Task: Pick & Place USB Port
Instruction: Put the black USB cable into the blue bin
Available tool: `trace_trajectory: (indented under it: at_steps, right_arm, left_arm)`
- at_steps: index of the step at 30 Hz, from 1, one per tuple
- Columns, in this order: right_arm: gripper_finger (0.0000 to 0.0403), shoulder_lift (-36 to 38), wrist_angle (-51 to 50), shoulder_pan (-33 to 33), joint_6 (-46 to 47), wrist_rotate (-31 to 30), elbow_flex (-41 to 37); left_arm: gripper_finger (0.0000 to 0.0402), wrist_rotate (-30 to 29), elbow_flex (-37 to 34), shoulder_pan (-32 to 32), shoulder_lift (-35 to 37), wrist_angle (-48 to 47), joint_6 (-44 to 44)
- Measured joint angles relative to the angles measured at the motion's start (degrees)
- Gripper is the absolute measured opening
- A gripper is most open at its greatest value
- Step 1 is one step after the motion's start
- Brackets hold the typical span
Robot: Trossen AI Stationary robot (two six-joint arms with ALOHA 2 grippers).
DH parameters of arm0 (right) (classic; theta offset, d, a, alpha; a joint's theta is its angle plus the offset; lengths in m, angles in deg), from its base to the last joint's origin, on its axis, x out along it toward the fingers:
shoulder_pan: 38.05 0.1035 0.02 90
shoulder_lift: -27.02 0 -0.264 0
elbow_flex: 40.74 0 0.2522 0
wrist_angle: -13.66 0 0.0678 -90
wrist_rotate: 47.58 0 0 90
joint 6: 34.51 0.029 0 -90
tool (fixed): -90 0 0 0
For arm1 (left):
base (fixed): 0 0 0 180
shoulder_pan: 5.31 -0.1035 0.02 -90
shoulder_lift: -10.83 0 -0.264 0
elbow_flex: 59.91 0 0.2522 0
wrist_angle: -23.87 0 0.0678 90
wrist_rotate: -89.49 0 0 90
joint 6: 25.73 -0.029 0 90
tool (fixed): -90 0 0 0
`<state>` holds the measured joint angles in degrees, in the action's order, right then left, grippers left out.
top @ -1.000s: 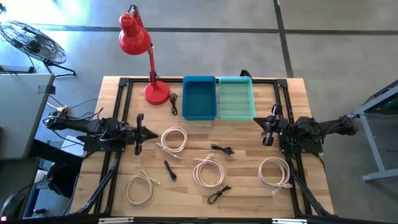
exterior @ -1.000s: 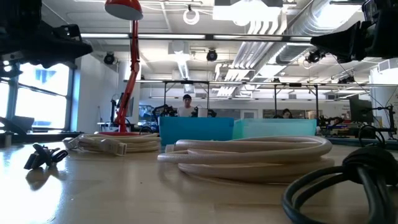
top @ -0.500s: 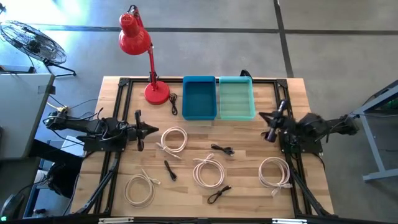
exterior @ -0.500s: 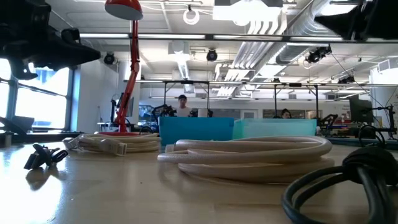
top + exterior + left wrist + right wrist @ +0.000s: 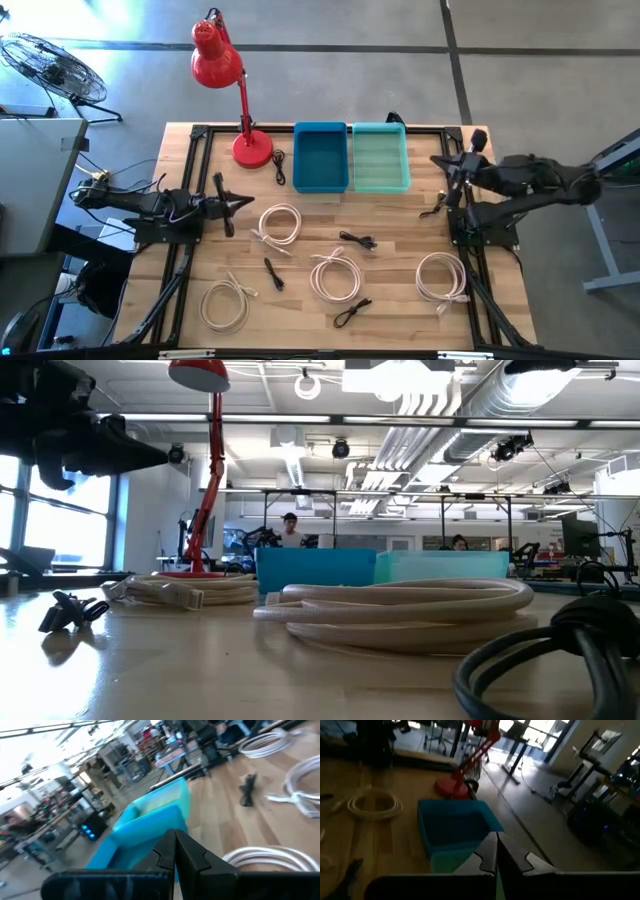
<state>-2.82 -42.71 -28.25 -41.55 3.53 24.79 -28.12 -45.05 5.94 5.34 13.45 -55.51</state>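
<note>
Two dark grippers, left (image 5: 243, 204) and right (image 5: 437, 161), both pressed together, empty; four cream coiled cables (image 5: 281, 224); blue (image 5: 320, 158) and teal (image 5: 380, 157) plastic bins.

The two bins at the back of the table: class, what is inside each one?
From above, the blue bin and the teal bin both show only bare floors; nothing lies inside. No part of either interior is covered.

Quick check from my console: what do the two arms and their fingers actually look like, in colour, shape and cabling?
Both arms are dark, near black, built of jointed segments, mounted on black frames at the table's sides. The left arm trails loose cables with a yellowish connector at its base. The right arm is equally dark. Each arm's fingers are black, angular and taper to a point. No markings are readable.
</note>
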Motion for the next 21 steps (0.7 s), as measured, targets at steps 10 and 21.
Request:
trace_trajectory:
  at_steps: [10,21]
  right_arm:
    - [0.0,-18.53,-27.46,-1.21,8.66,5.7,16.34]
    - [0.0049,-31.41,-44.13,-7.48,26.47,11.48,19.51]
  left_arm:
    - [0.0,0.26,0.0,0.0,-0.01,-0.27,1.78]
    - [0.0,-0.19,0.0,0.0,0.0,-0.12,1.42]
